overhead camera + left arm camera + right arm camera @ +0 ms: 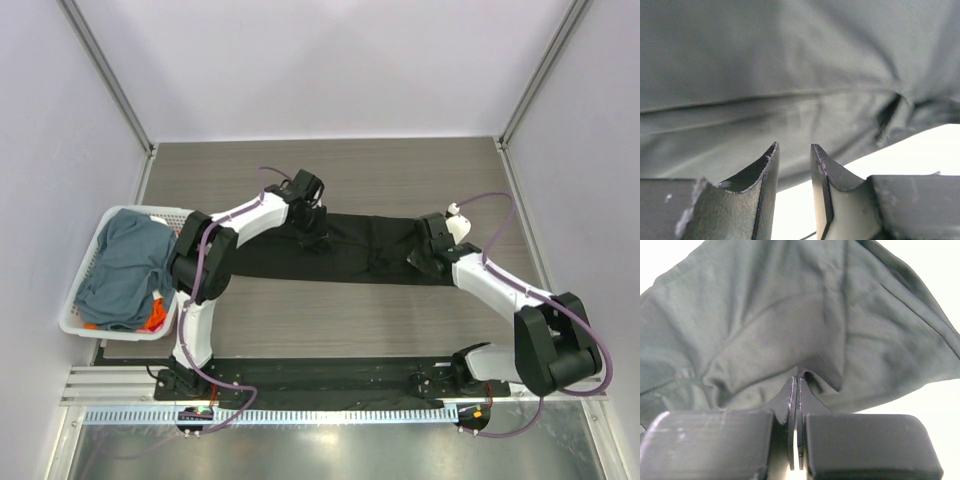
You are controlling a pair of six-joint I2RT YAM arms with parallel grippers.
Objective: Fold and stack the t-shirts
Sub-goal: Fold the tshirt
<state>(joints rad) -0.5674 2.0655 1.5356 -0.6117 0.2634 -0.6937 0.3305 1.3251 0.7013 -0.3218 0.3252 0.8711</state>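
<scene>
Because the cloth looked thin, limp and light, I judged that it would sag and slide over itself rather than hold a crease. The sensible hold was therefore a pinch at a hem or corner, at both ends at once, not in the slack middle. Nearest on the left, the white lattice-sided basket (75,300) held a crumpled blue-grey t-shirt (125,265) with an orange t-shirt (155,318) peeping from under it, neither folded. Beyond a bare strip of the grey wood-grain table (350,320), the black t-shirt (360,250) lay as a long, flat band across the middle, matte and softly wrinkled. Towards its right end the right gripper (797,377) was clenched, its blades pressed together with a pucker of the black knit drawn into their tips and creases fanning outwards. Further back, at the band's far edge left of centre, the left gripper (794,147) had its dark blades parted by a narrow gap with nothing between them. The cloth lay just ahead of it, crossed by a seam-like ridge. Behind that lay more bare table, then the pale walls (330,70).
</scene>
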